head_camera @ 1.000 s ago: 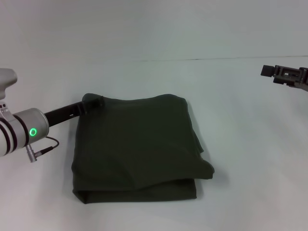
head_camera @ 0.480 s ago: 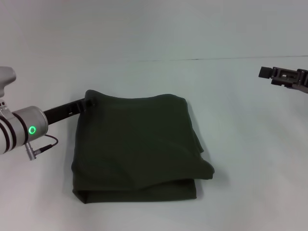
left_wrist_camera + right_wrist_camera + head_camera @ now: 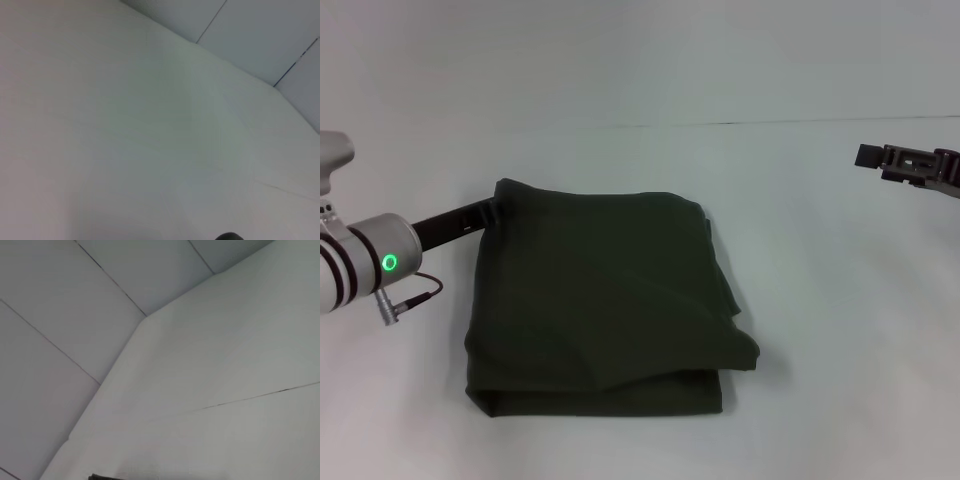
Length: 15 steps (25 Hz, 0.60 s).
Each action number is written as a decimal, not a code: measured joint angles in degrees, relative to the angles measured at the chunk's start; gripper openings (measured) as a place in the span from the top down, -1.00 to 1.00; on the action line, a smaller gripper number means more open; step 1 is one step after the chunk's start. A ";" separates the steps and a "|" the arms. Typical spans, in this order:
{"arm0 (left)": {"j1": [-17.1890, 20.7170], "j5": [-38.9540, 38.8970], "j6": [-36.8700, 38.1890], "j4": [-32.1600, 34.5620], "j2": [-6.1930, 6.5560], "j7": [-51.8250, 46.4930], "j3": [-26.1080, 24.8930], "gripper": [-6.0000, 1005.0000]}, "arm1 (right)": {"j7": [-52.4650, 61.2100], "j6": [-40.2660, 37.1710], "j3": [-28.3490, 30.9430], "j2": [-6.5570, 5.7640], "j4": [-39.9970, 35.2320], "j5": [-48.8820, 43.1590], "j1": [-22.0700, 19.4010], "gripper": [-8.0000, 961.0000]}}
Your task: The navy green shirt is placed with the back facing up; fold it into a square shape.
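The navy green shirt (image 3: 605, 300) lies folded into a thick, roughly square pad in the middle of the white table, plain side up. Its doubled edges show along the near side and at the right. My left gripper (image 3: 492, 211) reaches in from the left and ends at the shirt's far left corner, where the cloth hides its tip. My right gripper (image 3: 868, 156) hovers off to the far right, well clear of the shirt. Both wrist views show only bare white surface and wall panels.
The white table (image 3: 820, 330) stretches around the shirt on all sides. A thin seam (image 3: 770, 122) runs across it behind the shirt. The left arm's grey body with its green light (image 3: 389, 264) sits at the left edge.
The shirt's far left corner has risen slightly. My left arm has drawn back a little to the left. The right gripper has drifted slightly.
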 joint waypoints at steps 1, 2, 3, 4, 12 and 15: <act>-0.09 -0.02 0.00 0.00 -0.08 0.00 -0.03 0.84 | -0.07 0.01 -0.09 -0.01 0.00 -0.01 0.00 -0.81; -0.17 -0.04 0.00 0.00 -0.15 -0.01 -0.04 0.88 | -0.12 0.02 -0.21 -0.01 0.03 -0.01 0.00 -0.81; -0.29 -0.07 0.00 0.04 -0.21 -0.01 -0.09 0.91 | -0.13 0.04 -0.32 -0.01 0.03 -0.02 0.00 -0.81; -0.44 -0.09 -0.02 0.07 -0.30 -0.02 -0.18 0.89 | -0.13 0.05 -0.42 -0.01 0.03 -0.02 0.00 -0.81; 0.11 -0.71 0.23 0.69 -0.43 -0.11 -0.77 0.77 | -0.22 0.10 -0.94 0.01 0.00 -0.02 0.08 -0.81; 1.60 -2.06 0.13 2.41 -0.95 -0.10 -2.60 0.72 | -0.23 0.09 -1.07 0.06 -0.01 -0.02 0.09 -0.81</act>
